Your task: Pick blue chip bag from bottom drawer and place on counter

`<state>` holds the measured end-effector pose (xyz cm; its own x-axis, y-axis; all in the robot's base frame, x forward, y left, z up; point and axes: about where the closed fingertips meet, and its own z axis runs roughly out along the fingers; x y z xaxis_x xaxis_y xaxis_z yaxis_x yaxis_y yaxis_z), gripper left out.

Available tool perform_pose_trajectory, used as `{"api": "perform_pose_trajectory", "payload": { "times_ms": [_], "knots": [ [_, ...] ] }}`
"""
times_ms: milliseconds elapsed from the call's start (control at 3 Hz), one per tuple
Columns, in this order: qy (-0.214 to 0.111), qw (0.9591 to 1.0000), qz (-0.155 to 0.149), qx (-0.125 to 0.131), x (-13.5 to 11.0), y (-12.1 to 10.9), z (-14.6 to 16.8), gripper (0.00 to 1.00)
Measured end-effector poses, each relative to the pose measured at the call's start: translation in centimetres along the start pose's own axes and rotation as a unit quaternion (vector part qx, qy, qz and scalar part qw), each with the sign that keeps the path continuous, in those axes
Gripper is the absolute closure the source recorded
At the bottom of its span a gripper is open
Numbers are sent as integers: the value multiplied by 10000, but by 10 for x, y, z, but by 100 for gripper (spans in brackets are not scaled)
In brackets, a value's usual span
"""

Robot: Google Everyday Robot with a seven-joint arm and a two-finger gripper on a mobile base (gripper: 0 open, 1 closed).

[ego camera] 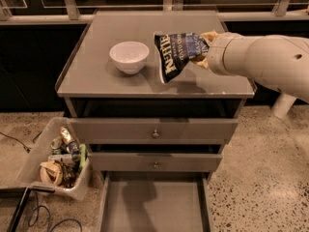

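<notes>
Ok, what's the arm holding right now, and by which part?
The end effector grips the blue chip bag by its right end, above the counter.

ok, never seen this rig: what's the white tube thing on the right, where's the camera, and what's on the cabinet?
The thick white tube is the arm of a mobile robot, coming in from the right of the picture. At its tip the gripper, which has two fingers, is shut on the right edge of the blue chip bag, held over the counter beside a white bowl. There is one camera view, looking down at the cabinet's front; its mount is not on record. Below, the bottom drawer is pulled out. A clear bin of cans and wrappers stands on the floor at left.
</notes>
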<state>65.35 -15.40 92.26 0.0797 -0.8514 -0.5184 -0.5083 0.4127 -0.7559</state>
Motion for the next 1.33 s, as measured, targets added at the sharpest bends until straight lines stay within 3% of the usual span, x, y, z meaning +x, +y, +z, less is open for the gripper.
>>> {"api": "perform_pose_trajectory", "payload": {
  "times_ms": [333,667,1000,1333],
  "knots": [
    [158,9983,435,344,23,-38,5,100],
    [173,9941,896,585,50,-56,15,100],
    [-44,9890,1421,405,68,-31,40,100],
    [-54,9907,1357,29,66,8,63,100]
  ]
}}
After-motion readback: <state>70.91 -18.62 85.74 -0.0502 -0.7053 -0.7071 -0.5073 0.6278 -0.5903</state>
